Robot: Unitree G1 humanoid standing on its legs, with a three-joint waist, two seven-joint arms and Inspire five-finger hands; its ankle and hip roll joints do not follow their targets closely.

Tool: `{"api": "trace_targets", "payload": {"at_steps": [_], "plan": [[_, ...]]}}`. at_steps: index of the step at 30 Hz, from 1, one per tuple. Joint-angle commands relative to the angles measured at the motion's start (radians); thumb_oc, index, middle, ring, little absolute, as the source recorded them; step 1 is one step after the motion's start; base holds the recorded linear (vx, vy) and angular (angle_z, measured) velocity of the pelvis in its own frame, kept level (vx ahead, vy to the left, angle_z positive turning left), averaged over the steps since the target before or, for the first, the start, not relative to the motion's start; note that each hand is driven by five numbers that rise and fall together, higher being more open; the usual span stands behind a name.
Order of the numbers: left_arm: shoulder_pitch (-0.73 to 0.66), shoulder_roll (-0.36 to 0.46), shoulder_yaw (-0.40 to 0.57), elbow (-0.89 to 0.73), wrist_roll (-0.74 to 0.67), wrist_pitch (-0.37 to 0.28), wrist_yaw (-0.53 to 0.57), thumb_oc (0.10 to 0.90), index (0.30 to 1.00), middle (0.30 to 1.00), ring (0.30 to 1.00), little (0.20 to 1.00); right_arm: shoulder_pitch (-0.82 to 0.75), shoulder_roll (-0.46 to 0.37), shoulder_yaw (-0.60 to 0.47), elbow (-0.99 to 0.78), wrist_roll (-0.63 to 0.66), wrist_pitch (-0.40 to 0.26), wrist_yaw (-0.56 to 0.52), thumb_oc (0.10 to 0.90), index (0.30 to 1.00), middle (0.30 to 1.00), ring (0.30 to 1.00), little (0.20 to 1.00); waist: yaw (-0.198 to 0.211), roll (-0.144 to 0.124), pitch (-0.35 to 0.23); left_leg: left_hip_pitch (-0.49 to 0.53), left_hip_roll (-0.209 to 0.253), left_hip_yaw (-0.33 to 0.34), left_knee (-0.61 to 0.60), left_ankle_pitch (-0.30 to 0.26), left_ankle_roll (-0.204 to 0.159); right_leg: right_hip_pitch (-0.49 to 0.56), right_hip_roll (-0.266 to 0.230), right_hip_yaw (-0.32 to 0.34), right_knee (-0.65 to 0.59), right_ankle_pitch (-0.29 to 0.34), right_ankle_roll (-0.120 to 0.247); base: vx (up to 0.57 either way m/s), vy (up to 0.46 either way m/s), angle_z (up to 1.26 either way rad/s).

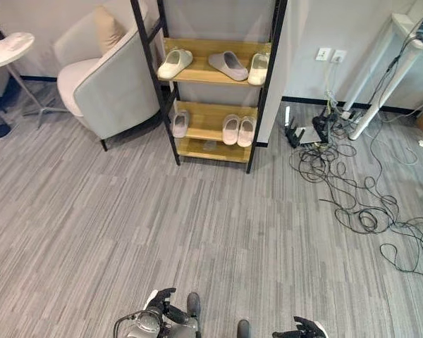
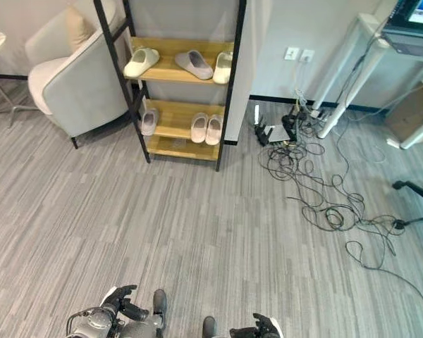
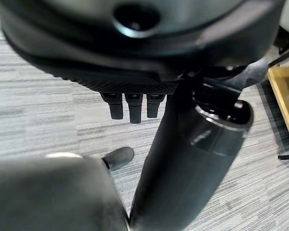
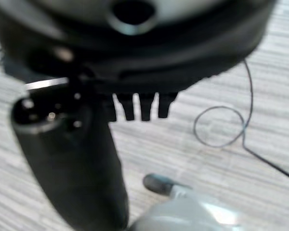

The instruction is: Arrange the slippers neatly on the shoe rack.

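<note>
Both hands hang low at the near edge of the head views: left hand point(image 1: 161, 298) and right hand point(image 1: 303, 328). Each wrist view shows its own fingers point(image 3: 130, 107) hanging straight and relaxed over bare carpet point(image 1: 197, 225), with nothing held in either.

Slippers lie well ahead of both hands, on the rack point(image 1: 215, 84) against the far wall. The upper shelf carries three: a cream one point(image 1: 175, 63) at the left end, angled; a grey one point(image 1: 228, 65) in the middle, lying nearly crosswise to the shelf; a pale one point(image 1: 258, 69) at the right end, pointing front to back. The lower shelf carries a single slipper point(image 1: 180, 124) at its left and a pink pair point(image 1: 238, 130) side by side to the right, all pointing front to back.

Judgement: every slipper already sits on the rack, so what remains is straightening. The upper shelf is the untidy one, chiefly the grey slipper. The rack stands ahead and slightly left of centre, so the left hand is marginally nearer, yet neither can reach from here; an approach across the carpet comes first.

An armchair point(image 1: 113, 84) stands just left of the rack; loose cables point(image 1: 352, 190) sprawl on the floor to the right, a snag risk on that side.
</note>
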Motion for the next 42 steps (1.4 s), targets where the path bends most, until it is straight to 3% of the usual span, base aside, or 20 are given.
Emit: {"api": "trace_targets", "payload": {"at_steps": [1, 5, 8, 12, 17, 18, 19, 20, 21, 23, 24, 27, 28, 32, 34, 37, 39, 40, 41, 42], "plan": [[0.015, 0.009, -0.010, 0.019, 0.004, -0.020, -0.003, 0.800, 0.900, 0.900, 0.900, 0.900, 0.011, -0.012, 0.016, -0.046, -0.035, -0.013, 0.009, 0.800, 0.900, 0.900, 0.900, 0.900, 0.003, 0.002, -0.010, -0.027, -0.034, -0.045, 0.114, -0.109, -0.010, -0.164, -0.036, -0.021, 0.445, 0.085, 0.089, 0.11, 0.269, -0.45], [0.010, 0.017, 0.000, 0.010, -0.012, -0.023, 0.003, 0.800, 0.900, 0.900, 0.900, 0.900, 0.007, -0.009, 0.019, -0.067, -0.033, -0.022, 0.002, 0.800, 0.900, 0.900, 0.900, 0.900, -0.003, 0.027, -0.004, 0.031, -0.033, -0.043, 0.099, -0.141, 0.006, -0.248, -0.055, -0.066, 0.517, 0.096, 0.074, 0.17, 0.101, 0.06], [0.011, 0.012, 0.000, 0.017, -0.018, -0.026, -0.002, 0.800, 0.900, 0.900, 0.900, 0.900, 0.003, -0.014, 0.020, -0.069, -0.028, -0.021, 0.007, 0.800, 0.900, 0.900, 0.900, 0.900, -0.012, 0.022, -0.016, 0.080, -0.042, -0.052, 0.069, -0.161, -0.002, -0.263, -0.039, -0.081, 0.361, 0.063, 0.077, 0.32, -0.029, -0.07], [0.005, 0.002, 0.002, 0.025, -0.015, -0.031, -0.009, 0.800, 0.900, 0.900, 0.900, 0.900, 0.006, -0.015, 0.026, -0.068, -0.028, -0.019, 0.012, 0.800, 0.900, 0.900, 0.900, 0.900, -0.050, 0.005, -0.010, 0.168, -0.064, -0.087, 0.038, -0.212, -0.016, -0.317, 0.004, -0.067, 0.121, 0.137, 0.108, 0.35, -0.098, -0.10], [0.021, -0.012, 0.005, 0.042, 0.004, -0.031, -0.013, 0.800, 0.900, 0.900, 0.900, 0.900, 0.021, -0.010, 0.025, -0.060, -0.021, -0.020, 0.011, 0.800, 0.900, 0.900, 0.900, 0.900, -0.054, 0.001, -0.035, 0.213, -0.045, -0.107, 0.048, -0.253, -0.042, -0.258, 0.016, -0.052, 0.057, 0.152, 0.101, 0.27, -0.114, 0.35], [0.019, -0.014, 0.007, 0.044, 0.004, -0.031, -0.013, 0.800, 0.900, 0.900, 0.900, 0.900, 0.020, -0.010, 0.023, -0.058, -0.018, -0.017, 0.011, 0.800, 0.900, 0.900, 0.900, 0.900, -0.050, 0.002, -0.037, 0.206, -0.033, -0.103, 0.074, -0.249, -0.057, -0.241, 0.018, -0.063, 0.053, 0.145, 0.093, 0.34, -0.198, 0.54], [0.012, -0.020, 0.001, 0.039, -0.002, -0.034, -0.016, 0.800, 0.900, 0.900, 0.900, 0.900, 0.012, -0.006, 0.026, -0.050, -0.009, -0.021, 0.011, 0.800, 0.900, 0.900, 0.900, 0.900, -0.045, -0.001, -0.030, 0.148, -0.021, -0.094, 0.206, -0.194, -0.091, -0.202, 0.018, -0.068, 0.043, 0.134, 0.076, 0.21, -0.149, 0.21], [0.012, -0.020, 0.001, 0.039, -0.003, -0.034, -0.016, 0.800, 0.900, 0.900, 0.900, 0.900, 0.012, -0.006, 0.025, -0.050, -0.009, -0.021, 0.011, 0.800, 0.900, 0.900, 0.900, 0.900, -0.046, -0.001, -0.030, 0.144, -0.021, -0.095, 0.211, -0.196, -0.091, -0.203, 0.018, -0.069, 0.043, 0.134, 0.076, 0.17, -0.149, 0.30], [0.004, -0.023, -0.004, 0.032, -0.005, -0.034, -0.017, 0.800, 0.900, 0.900, 0.900, 0.900, 0.005, -0.006, 0.024, -0.049, -0.003, -0.022, 0.010, 0.800, 0.900, 0.900, 0.900, 0.900, -0.043, -0.009, -0.021, 0.090, -0.010, -0.082, 0.306, -0.156, -0.104, -0.185, 0.013, -0.069, 0.039, 0.125, 0.065, 0.11, -0.112, 0.28], [-0.011, -0.022, -0.019, 0.020, -0.010, -0.029, -0.013, 0.800, 0.900, 0.900, 0.900, 0.900, -0.008, -0.006, 0.024, -0.044, 0.012, -0.017, 0.003, 0.800, 0.900, 0.900, 0.900, 0.900, -0.031, -0.032, -0.008, -0.025, 0.023, -0.028, 0.491, -0.123, -0.094, -0.140, 0.006, -0.072, 0.040, 0.089, 0.032, 0.29, -0.183, 0.14], [-0.009, -0.025, -0.025, 0.022, -0.008, -0.027, -0.014, 0.800, 0.900, 0.900, 0.900, 0.900, -0.009, -0.009, 0.021, -0.039, 0.019, -0.016, 0.002, 0.800, 0.900, 0.900, 0.900, 0.900, -0.026, -0.034, -0.010, -0.050, 0.026, -0.017, 0.496, -0.138, -0.084, -0.123, 0.004, -0.075, 0.038, 0.075, 0.028, 0.34, -0.115, 0.02], [-0.005, -0.027, -0.028, 0.027, -0.008, -0.022, -0.017, 0.800, 0.900, 0.900, 0.900, 0.900, -0.008, -0.011, 0.018, -0.039, 0.027, -0.017, 0.002, 0.800, 0.900, 0.900, 0.900, 0.900, -0.015, -0.038, -0.015, -0.077, 0.022, 0.001, 0.442, -0.164, -0.070, -0.090, 0.006, -0.079, 0.031, 0.054, 0.029, 0.24, 0.003, 0.03], [0.003, -0.031, -0.031, 0.034, -0.007, -0.021, -0.021, 0.800, 0.900, 0.900, 0.900, 0.900, -0.005, -0.013, 0.017, -0.040, 0.030, -0.020, 0.003, 0.800, 0.900, 0.900, 0.900, 0.900, -0.007, -0.032, -0.024, -0.093, 0.015, 0.007, 0.324, -0.162, -0.063, -0.062, 0.019, -0.085, 0.021, 0.036, 0.033, 0.43, 0.058, 0.07], [0.021, -0.026, -0.031, 0.042, 0.001, -0.019, -0.031, 0.800, 0.900, 0.900, 0.900, 0.900, -0.038, -0.037, 0.006, -0.039, 0.038, -0.021, -0.002, 0.800, 0.900, 0.900, 0.900, 0.900, 0.031, -0.007, -0.028, -0.124, 0.017, 0.013, 0.110, -0.023, -0.092, 0.015, 0.055, -0.085, 0.002, -0.011, 0.036, 0.38, 0.088, 0.14], [0.039, -0.024, -0.029, 0.035, 0.004, -0.027, -0.038, 0.800, 0.900, 0.900, 0.900, 0.900, -0.030, -0.038, -0.002, -0.059, 0.038, -0.038, -0.002, 0.800, 0.900, 0.900, 0.900, 0.900, 0.048, -0.004, -0.029, -0.162, 0.018, 0.033, 0.084, -0.003, -0.096, 0.054, 0.060, -0.075, 0.003, -0.036, 0.035, 0.37, 0.121, 0.02], [0.046, -0.027, -0.023, 0.037, 0.009, -0.027, -0.035, 0.800, 0.900, 0.900, 0.900, 0.900, -0.021, -0.029, -0.001, -0.064, 0.025, -0.041, -0.004, 0.800, 0.900, 0.900, 0.900, 0.900, 0.053, -0.001, -0.038, -0.141, 0.020, 0.037, 0.048, 0.000, -0.092, 0.067, 0.065, -0.066, 0.012, -0.052, 0.036, 0.25, 0.108, -0.05], [0.057, -0.028, -0.023, 0.048, 0.024, -0.022, -0.032, 0.800, 0.900, 0.900, 0.900, 0.900, -0.012, -0.016, -0.003, -0.058, 0.009, -0.034, -0.001, 0.800, 0.900, 0.900, 0.900, 0.900, 0.057, -0.013, -0.069, -0.129, 0.001, 0.024, 0.062, -0.002, -0.070, 0.076, 0.037, -0.064, 0.051, -0.065, 0.056, 0.39, 0.184, -0.41], [0.057, -0.026, -0.019, 0.053, 0.024, -0.019, -0.033, 0.800, 0.900, 0.900, 0.900, 0.900, -0.010, -0.014, -0.009, -0.053, 0.011, -0.034, 0.007, 0.800, 0.900, 0.900, 0.900, 0.900, 0.056, -0.018, -0.076, -0.111, -0.009, 0.026, 0.056, -0.016, -0.062, 0.065, 0.025, -0.063, 0.091, -0.059, 0.067, 0.21, 0.179, -0.17], [0.050, -0.013, -0.010, 0.047, 0.017, -0.021, -0.031, 0.800, 0.900, 0.900, 0.900, 0.900, -0.013, -0.010, -0.010, -0.053, 0.009, -0.034, 0.017, 0.800, 0.900, 0.900, 0.900, 0.900, 0.050, -0.020, -0.069, -0.071, -0.024, 0.023, 0.045, -0.042, -0.041, -0.008, -0.001, -0.058, 0.248, -0.013, 0.096, 0.29, 0.283, -0.06], [0.039, 0.003, 0.000, 0.029, 0.000, -0.023, -0.027, 0.800, 0.900, 0.900, 0.900, 0.900, -0.024, -0.007, -0.006, -0.062, 0.012, -0.036, 0.023, 0.800, 0.900, 0.900, 0.900, 0.900, 0.032, -0.008, -0.051, -0.030, -0.022, 0.011, 0.038, -0.062, -0.024, -0.120, -0.014, -0.056, 0.416, 0.086, 0.108, 0.20, 0.218, -0.06]]}}
